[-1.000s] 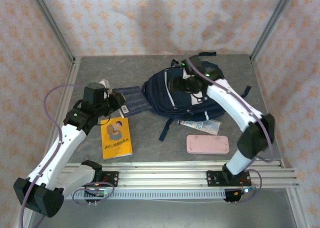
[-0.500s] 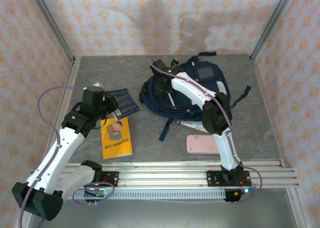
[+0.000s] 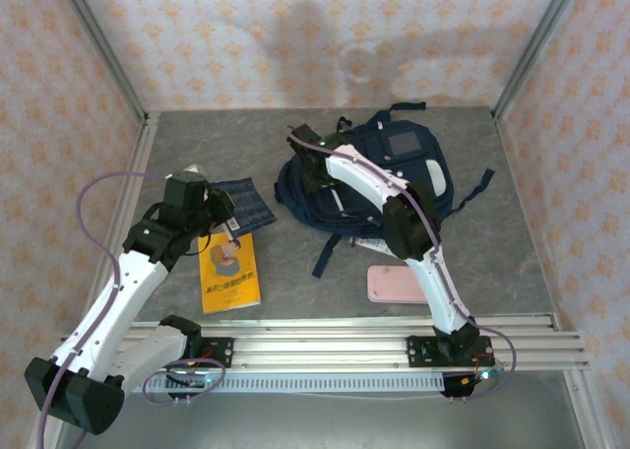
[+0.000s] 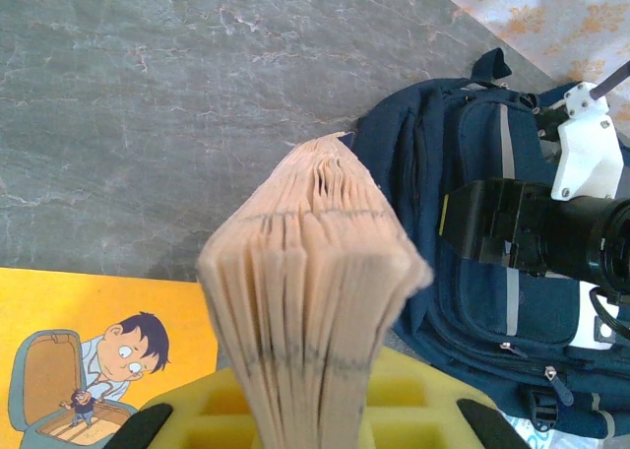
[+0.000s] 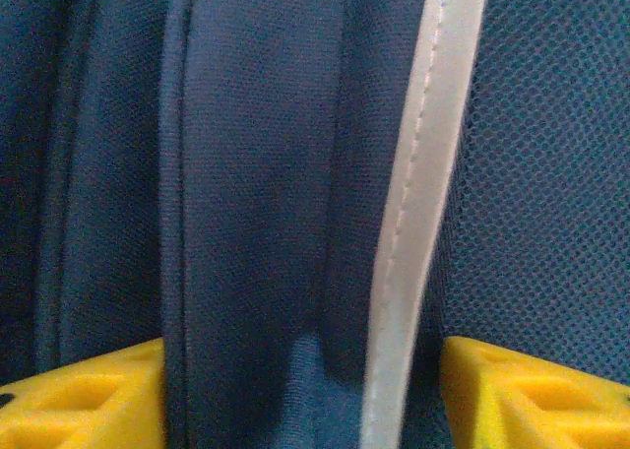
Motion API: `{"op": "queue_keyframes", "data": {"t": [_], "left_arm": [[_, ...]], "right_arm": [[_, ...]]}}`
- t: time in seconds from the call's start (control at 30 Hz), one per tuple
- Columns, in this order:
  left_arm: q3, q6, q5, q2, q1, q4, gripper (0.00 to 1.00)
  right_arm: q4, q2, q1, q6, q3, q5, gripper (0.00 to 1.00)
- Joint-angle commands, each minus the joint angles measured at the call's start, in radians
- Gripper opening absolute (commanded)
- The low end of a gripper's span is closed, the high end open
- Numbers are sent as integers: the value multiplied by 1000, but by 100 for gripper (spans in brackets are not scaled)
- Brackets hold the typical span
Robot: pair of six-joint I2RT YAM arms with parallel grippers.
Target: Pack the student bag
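Student bag point(image 3: 418, 168) near yellow book point(image 3: 228, 272), title unreadable

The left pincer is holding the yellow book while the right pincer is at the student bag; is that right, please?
Not quite: the left pincer holds the blue-covered book; the top external view shows the yellow book lying on the table. The rest stands.

Grey table point(image 3: 197, 144) lies bare at the back-left corner and in a strip between the yellow book point(image 3: 228, 272) and pink case point(image 3: 399, 284) — open passage. The student bag point(image 3: 406, 144) blocks the back centre-right, with the right arm point(image 3: 359, 170) stretched across it. A blue book point(image 3: 246, 201), clamped in the left gripper point(image 3: 224, 214), sits just beside the bag — little room there.
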Motion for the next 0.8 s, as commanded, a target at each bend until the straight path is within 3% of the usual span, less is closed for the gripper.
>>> {"op": "queue_keyframes", "data": {"t": [0.0, 0.07, 0.13, 0.33, 0.4, 0.6, 0.77], "left_arm": [[1, -4, 3, -16, 7, 44, 0], [2, -4, 0, -16, 7, 43, 0], [7, -2, -1, -18, 7, 42, 0], [25, 4, 25, -7, 7, 57, 0], [25, 10, 54, -2, 6, 85, 0], [15, -13, 139, 30, -8, 183, 0], [30, -6, 196, 76, -90, 283, 0]], "right_arm": [[-68, 44, 5, -1, 46, 131, 43], [-77, 39, 5, -1, 54, 139, 14], [-50, -9, 5, -30, 29, 91, 0], [-96, -208, -34, -177, 47, -150, 0], [-133, -268, -89, -229, 40, -331, 2], [3, -533, -246, -279, -212, -612, 0], [79, -633, -382, -265, -349, -928, 0]]}}
